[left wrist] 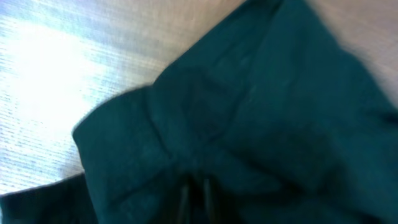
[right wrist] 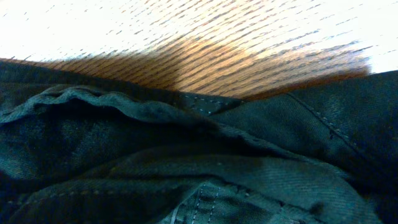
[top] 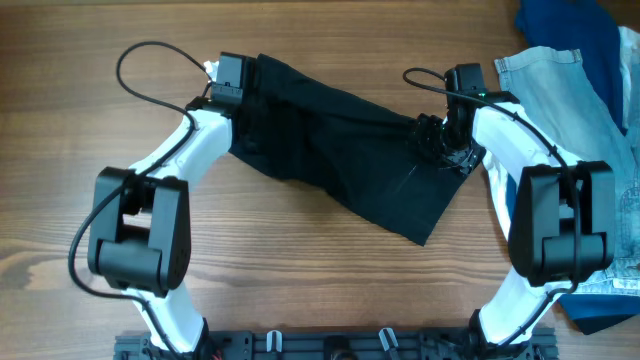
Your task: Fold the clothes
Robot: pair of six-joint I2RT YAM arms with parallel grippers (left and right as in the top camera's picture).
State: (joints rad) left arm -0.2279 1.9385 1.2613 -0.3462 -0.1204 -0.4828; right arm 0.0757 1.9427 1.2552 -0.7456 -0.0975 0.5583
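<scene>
Your black soft-fabric shorts [top: 340,160] lie stretched across the middle of the wooden table [top: 300,280], an arm at each end, probably to pull them flat for folding. The left gripper [top: 243,95] looks pinched on the cloth, since the creases converge there. The right gripper [top: 440,140] is on the fabric at the right end, but you cannot tell how its fingers stand.

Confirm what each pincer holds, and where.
Left pincer pinches the black shorts at their left end, fabric puckering into it. Right pincer sits on the right end; grip unclear.
</scene>
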